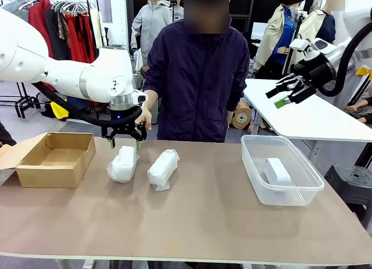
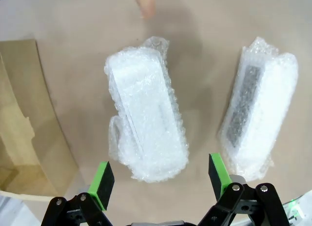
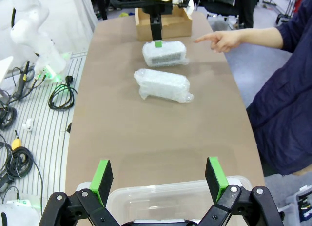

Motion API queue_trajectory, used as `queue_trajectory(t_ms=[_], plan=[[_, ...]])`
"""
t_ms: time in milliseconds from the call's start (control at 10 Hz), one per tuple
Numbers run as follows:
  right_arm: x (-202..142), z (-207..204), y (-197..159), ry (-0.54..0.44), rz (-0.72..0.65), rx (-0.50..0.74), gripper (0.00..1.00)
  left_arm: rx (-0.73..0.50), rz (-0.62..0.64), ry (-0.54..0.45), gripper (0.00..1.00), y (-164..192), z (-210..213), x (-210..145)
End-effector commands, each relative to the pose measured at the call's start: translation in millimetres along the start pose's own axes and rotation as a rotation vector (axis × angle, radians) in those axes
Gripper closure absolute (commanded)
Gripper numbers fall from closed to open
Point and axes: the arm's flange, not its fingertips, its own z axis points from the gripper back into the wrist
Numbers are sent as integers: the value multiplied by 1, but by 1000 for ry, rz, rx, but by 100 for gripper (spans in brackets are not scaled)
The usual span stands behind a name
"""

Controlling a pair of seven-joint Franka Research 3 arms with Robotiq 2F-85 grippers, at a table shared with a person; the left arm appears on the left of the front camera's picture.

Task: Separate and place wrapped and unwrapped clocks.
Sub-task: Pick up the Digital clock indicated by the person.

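Left hand (image 2: 161,171) spread, wrapped clock (image 2: 146,113) below

table (image 1: 203,222) | cardboard box (image 1: 52,176) | left wrapped clock (image 1: 123,163) | right wrapped clock (image 1: 163,169) | clear tub (image 1: 285,196)

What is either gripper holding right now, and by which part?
Nothing. The left gripper hangs open over the wrapped clock nearest the cardboard box, fingers not closed on it. The right gripper is open, empty, above the clear tub.

Open table (image 1: 203,222) is lying between the right wrapped clock (image 1: 163,169) and the plastic tub (image 1: 285,197); the cardboard box (image 1: 52,177) is blocking the left end.
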Motion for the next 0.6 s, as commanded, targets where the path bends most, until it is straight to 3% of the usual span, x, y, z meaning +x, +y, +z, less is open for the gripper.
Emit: queue_trajectory(t_ms=[0,500], plan=[[2,1,2,0,6,-2,0,7,-2,24,0,0,4,-1],[2,1,2,0,6,-2,0,37,-6,1,0,3,-9,1]])
